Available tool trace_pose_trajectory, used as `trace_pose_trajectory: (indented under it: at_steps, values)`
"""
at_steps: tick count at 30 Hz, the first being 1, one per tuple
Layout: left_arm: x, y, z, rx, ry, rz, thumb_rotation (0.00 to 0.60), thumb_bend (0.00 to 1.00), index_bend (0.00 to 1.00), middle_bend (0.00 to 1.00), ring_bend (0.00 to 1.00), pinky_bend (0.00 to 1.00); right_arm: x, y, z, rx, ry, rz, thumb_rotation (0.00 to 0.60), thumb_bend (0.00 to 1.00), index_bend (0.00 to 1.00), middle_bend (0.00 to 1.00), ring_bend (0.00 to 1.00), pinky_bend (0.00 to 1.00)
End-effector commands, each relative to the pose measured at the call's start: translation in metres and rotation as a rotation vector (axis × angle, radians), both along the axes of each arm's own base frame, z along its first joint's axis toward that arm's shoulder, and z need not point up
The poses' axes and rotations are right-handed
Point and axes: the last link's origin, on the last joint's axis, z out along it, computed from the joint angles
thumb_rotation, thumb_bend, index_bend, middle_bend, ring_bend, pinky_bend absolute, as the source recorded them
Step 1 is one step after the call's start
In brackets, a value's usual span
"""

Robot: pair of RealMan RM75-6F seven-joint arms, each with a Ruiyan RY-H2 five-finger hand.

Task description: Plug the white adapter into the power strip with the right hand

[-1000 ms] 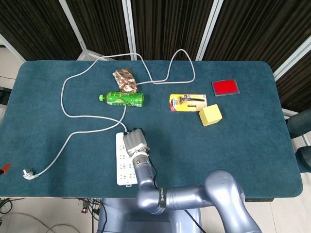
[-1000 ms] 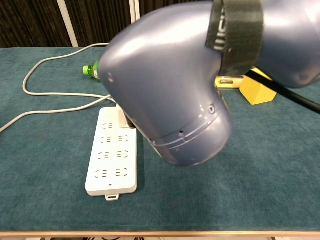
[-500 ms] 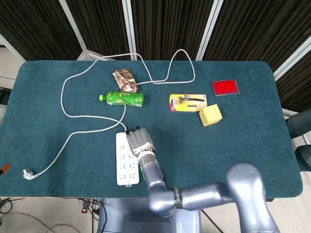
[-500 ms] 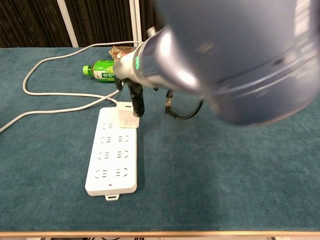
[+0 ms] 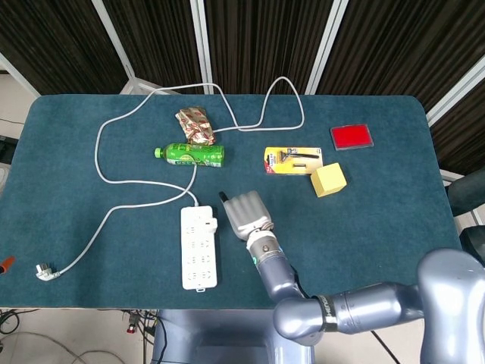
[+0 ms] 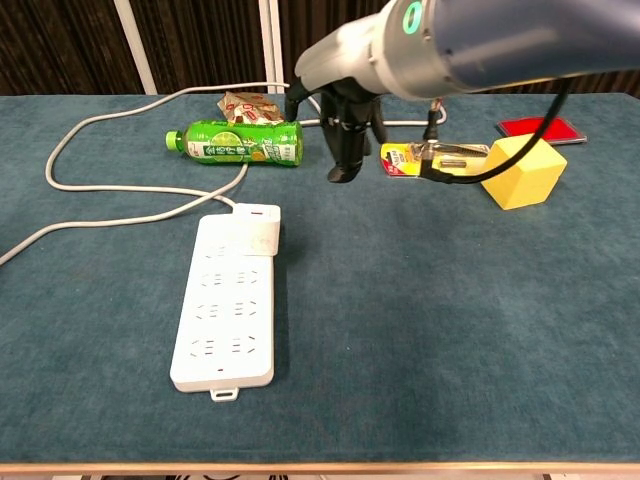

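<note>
adapter: the white adapter sits plugged into the far right corner of the power strip, next to where the cord enters; in the head view it shows as a small block at the strip's upper right.
right hand: the right hand is to the right of the adapter, apart from it, above bare cloth; fingers point down toward the table in the chest view, loosely apart, holding nothing.
left hand: not visible in either view.
room: open cloth lies right of the strip and toward the near edge of the table; the green bottle lies just beyond the strip, with a snack packet behind it; razor pack, yellow block and red pad lie well to the right.
change: half a second ago the hand was over the strip's top right corner at the adapter; it has let go and swung right, and the adapter stays in the socket.
</note>
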Motion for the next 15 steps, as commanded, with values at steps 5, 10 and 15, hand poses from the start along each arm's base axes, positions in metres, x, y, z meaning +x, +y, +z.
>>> trace_pose_trajectory:
  at_steps: [5,10,15]
  values:
    - [0.000,0.000,0.000,0.000,0.000,-0.001,0.600,0.08,0.21,0.00,0.00,0.00,-0.010,0.010,0.001,0.024,-0.010,0.009,0.600,0.42,0.10,0.64,0.68,0.66]
    - [0.000,0.000,0.000,0.001,0.000,-0.001,0.600,0.08,0.21,0.00,0.00,0.00,-0.011,0.016,-0.006,0.052,0.004,0.038,0.600,0.42,0.10,0.65,0.68,0.66]
    - [0.000,0.000,0.000,0.000,0.001,0.000,0.600,0.08,0.21,0.00,0.00,0.00,-0.009,0.017,-0.015,0.067,0.006,0.041,0.600,0.42,0.10,0.65,0.68,0.66]
